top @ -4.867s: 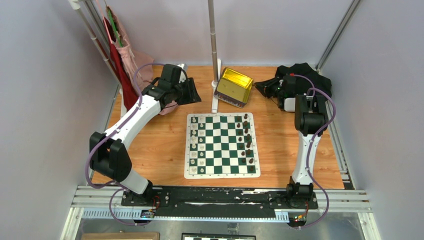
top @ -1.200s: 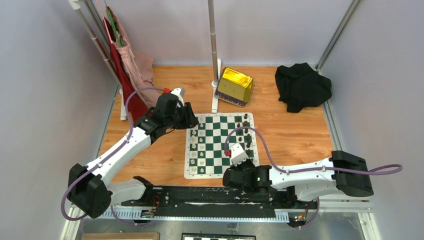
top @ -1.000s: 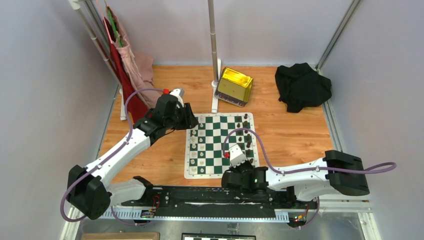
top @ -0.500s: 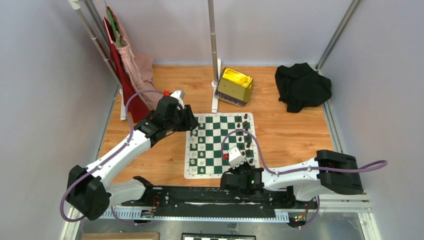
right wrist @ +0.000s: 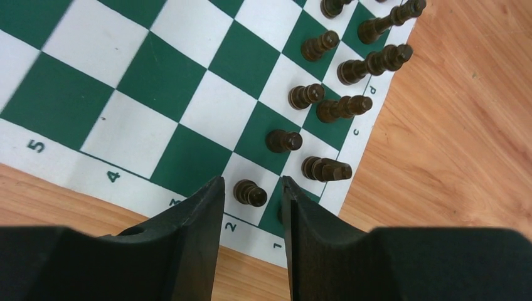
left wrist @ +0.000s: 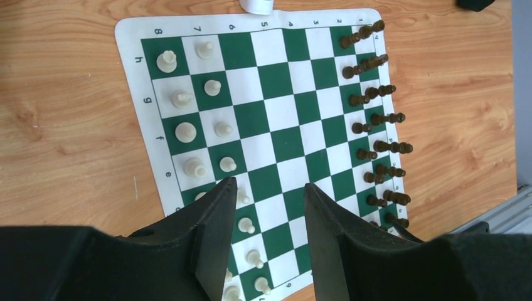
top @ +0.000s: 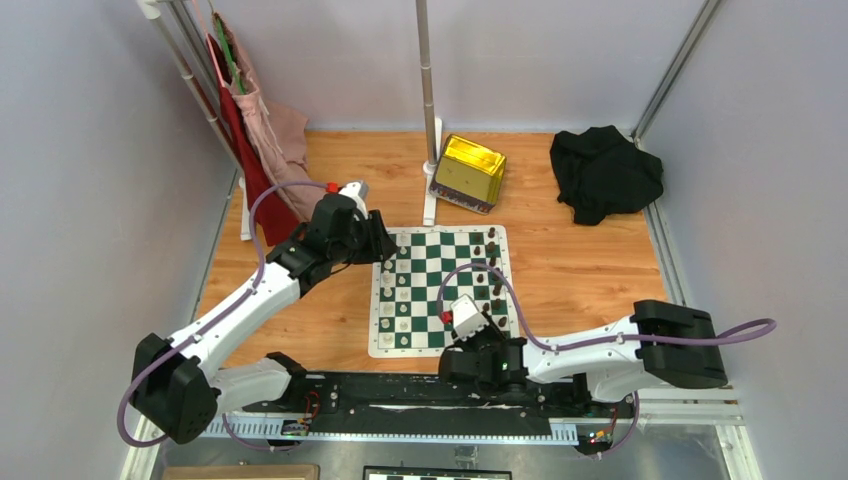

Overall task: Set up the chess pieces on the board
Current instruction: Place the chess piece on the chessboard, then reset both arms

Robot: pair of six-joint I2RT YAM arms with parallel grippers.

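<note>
Over board [right wrist: 157, 81] corner, right gripper [right wrist: 251, 183]

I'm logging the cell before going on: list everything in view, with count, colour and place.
board: one, green and white, table centre.
chess pieces: two files, dark brown, board's right edge; exact count unclear.
cream-white pieces: two files, board's left edge; some hidden.
tin: one, gold, behind the board.
cloth: one, black, far right corner.
hanging cloths: count unclear, red and pink, far left.
pole: one, metal, upright beside the tin.
table: one, wooden.
left tool: open, over the board's far left corner.
right tool: open, over the board's near right corner.
</note>
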